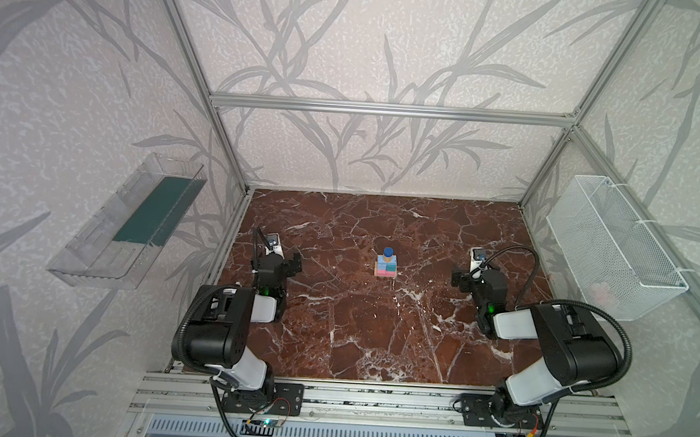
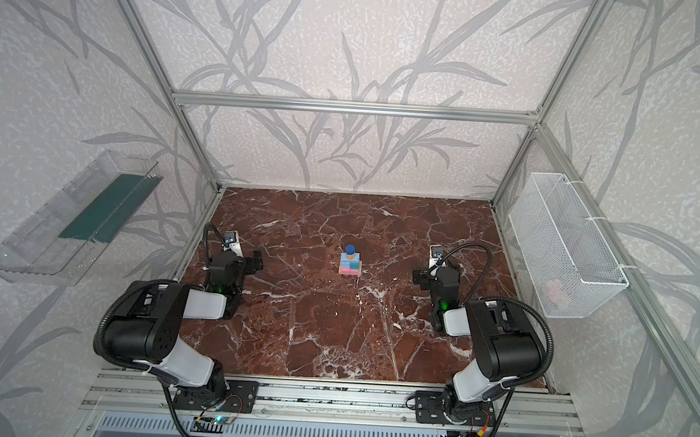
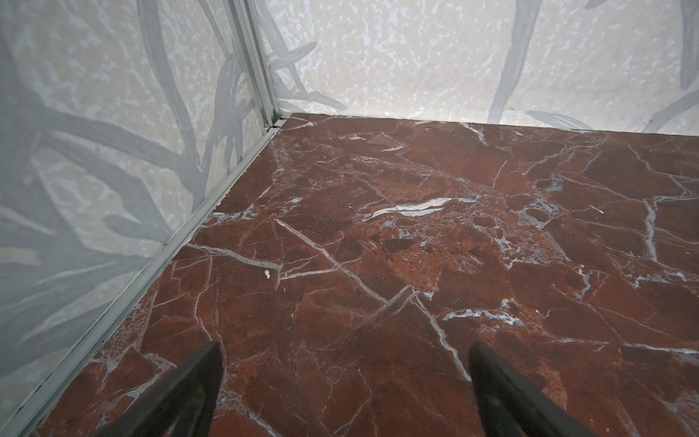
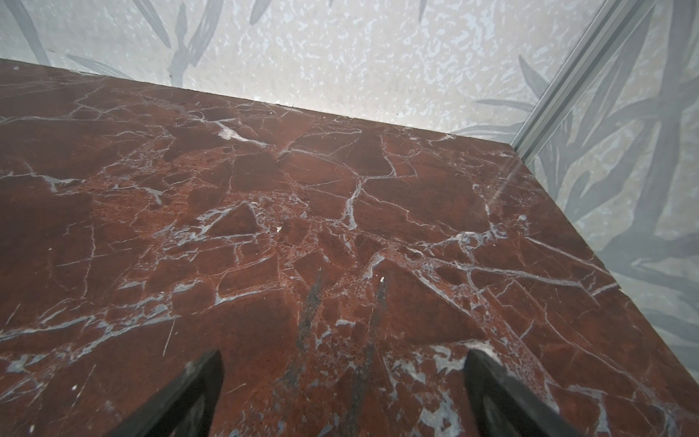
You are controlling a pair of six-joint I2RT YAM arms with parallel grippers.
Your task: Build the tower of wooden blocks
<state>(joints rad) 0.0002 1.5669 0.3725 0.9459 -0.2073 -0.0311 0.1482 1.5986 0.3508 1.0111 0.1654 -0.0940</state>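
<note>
The tower (image 1: 386, 264) looks like light, stiff painted wood, probably smooth enough to slip and easy to topple. The left end effector (image 3: 344, 348) and right end effector (image 4: 342, 355) each have their jaws spread wide and empty over bare counter (image 1: 374, 337). The stack stands between them, well apart from each, with the dark blue cylinder (image 1: 388, 252) topmost. Any hold belongs on flat opposite sides, squeezed gently.

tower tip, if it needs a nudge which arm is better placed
Right, narrowly: in both top views the right gripper sits a little nearer the tower than the left gripper. Both are open, empty and clear of it. The dark blue cylinder looks upright already.
</note>
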